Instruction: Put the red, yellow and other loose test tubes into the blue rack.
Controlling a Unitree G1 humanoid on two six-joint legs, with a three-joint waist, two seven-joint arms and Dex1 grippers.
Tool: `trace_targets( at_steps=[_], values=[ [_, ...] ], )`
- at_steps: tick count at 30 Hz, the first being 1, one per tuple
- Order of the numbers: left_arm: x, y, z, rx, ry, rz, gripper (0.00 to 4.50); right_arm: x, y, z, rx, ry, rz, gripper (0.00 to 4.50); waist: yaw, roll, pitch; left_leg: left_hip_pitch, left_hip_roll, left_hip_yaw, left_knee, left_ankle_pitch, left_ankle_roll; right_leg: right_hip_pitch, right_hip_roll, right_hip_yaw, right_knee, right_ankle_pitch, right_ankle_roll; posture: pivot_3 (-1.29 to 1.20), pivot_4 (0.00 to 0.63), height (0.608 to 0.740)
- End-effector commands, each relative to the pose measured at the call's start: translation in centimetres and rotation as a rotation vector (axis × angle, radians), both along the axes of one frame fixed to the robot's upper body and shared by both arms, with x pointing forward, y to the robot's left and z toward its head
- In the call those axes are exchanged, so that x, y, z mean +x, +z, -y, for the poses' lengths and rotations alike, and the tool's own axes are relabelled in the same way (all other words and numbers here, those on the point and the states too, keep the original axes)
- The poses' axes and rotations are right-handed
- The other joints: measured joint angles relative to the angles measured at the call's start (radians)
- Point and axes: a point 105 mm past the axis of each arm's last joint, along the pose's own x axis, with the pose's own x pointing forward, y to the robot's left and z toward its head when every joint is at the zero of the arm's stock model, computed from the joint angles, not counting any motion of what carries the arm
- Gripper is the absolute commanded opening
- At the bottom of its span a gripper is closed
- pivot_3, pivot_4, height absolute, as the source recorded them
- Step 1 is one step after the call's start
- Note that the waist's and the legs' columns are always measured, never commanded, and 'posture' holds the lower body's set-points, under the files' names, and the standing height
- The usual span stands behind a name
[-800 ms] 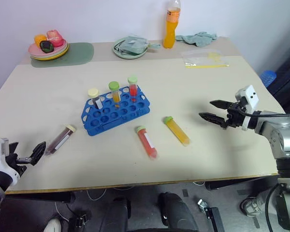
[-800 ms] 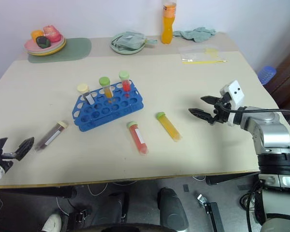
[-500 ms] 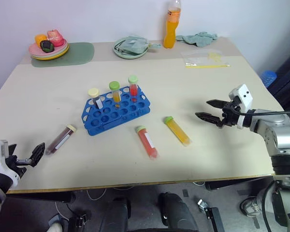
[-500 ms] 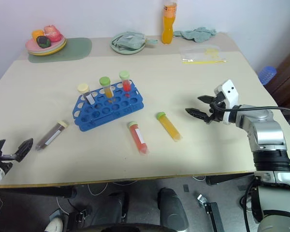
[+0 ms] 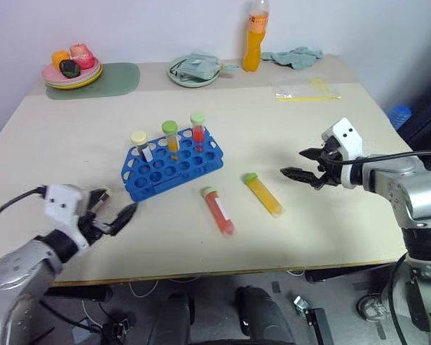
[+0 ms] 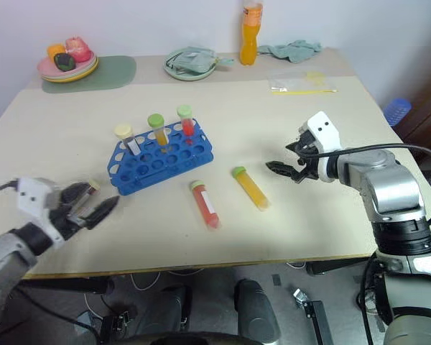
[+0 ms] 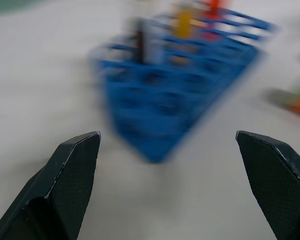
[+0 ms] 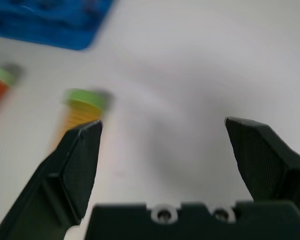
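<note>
left gripper [image 5: 118, 219] near the table [image 5: 330, 230] front edge, fingers spread wide, holding nothing, w/ the dark tube [image 6: 88, 188] half hidden behind it. red tube [image 5: 218, 212] & yellow tube [image 5: 263, 195] lie flat mid-table, side by side. right gripper [image 5: 302, 164] just right of the yellow one, fingers apart, empty. blue rack [image 5: 171, 167] behind, 3 tubes upright in back row.

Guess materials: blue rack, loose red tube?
Blue rack: likely moulded plastic, going by its uniform bright colour and slightly glossy grid of round holes. Red tube: clear body showing red liquid, green screw cap; probably plastic, though glass can't be ruled out.
</note>
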Motion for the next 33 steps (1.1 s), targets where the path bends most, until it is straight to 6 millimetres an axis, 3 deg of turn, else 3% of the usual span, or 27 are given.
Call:
trace_targets(
  at_steps=[1,5,11,15,20,25,33],
  values=[
    [0.4,0.3,2.0,0.016,-0.115,0.021,4.48,-1.9,1.5,-1.5,-0.016,0.046,-0.028,4.33,0.001,0.0,0.0,0.0,0.0,0.0,0.0,0.0,0.0,0.0,0.0,0.0,0.0,0.0,0.0,0.0,0.15,0.74],
    [0.2,-0.3,3.1,0.037,-0.194,0.0,4.48,-3.0,1.3,-3.2,-0.018,0.068,-0.094,4.33,-0.002,0.0,0.0,-0.002,0.0,0.0,0.001,0.0,0.001,-0.001,0.0,0.0,0.0,0.0,0.0,0.0,0.15,0.74],
    [-0.4,-1.5,2.6,0.082,-0.223,-0.034,4.48,-4.7,1.9,-8.5,0.075,0.215,-0.238,4.33,-0.006,0.0,0.0,-0.004,0.001,0.0,0.001,0.0,0.001,-0.005,0.002,0.0,0.003,0.001,0.001,0.0,0.15,0.74],
    [-0.7,-2.0,2.2,0.094,-0.241,-0.039,4.48,-4.3,0.6,-10.0,0.071,0.202,-0.302,4.33,0.007,0.0,0.0,-0.007,0.0,-0.001,0.002,0.0,0.001,-0.007,0.0,-0.001,0.002,0.001,0.0,0.0,0.15,0.74],
    [-0.9,-3.2,0.4,0.157,-0.215,-0.069,4.48,-1.9,-1.5,-12.1,0.095,0.06,-0.462,4.33,-0.005,0.0,0.0,-0.008,0.0,0.0,0.003,0.0,0.001,-0.009,0.0,0.0,0.003,0.001,0.0,0.0,0.15,0.74],
    [-1.4,-3.4,0.2,0.173,-0.223,-0.068,4.48,-2.0,-0.6,-15.3,0.073,0.073,-0.527,4.33,-0.01,0.0,0.0,-0.011,0.0,0.002,0.003,0.0,0.001,-0.017,-0.001,0.002,0.013,0.001,0.001,0.0,0.15,0.74],
    [-1.9,-3.7,0.7,0.152,-0.216,-0.063,4.48,-2.7,-1.7,-17.7,0.04,-0.059,-0.571,4.33,-0.01,0.0,0.0,-0.011,0.0,0.002,0.004,0.0,0.001,-0.018,0.0,0.001,0.015,0.001,0.0,0.0,0.15,0.74]
  ],
)
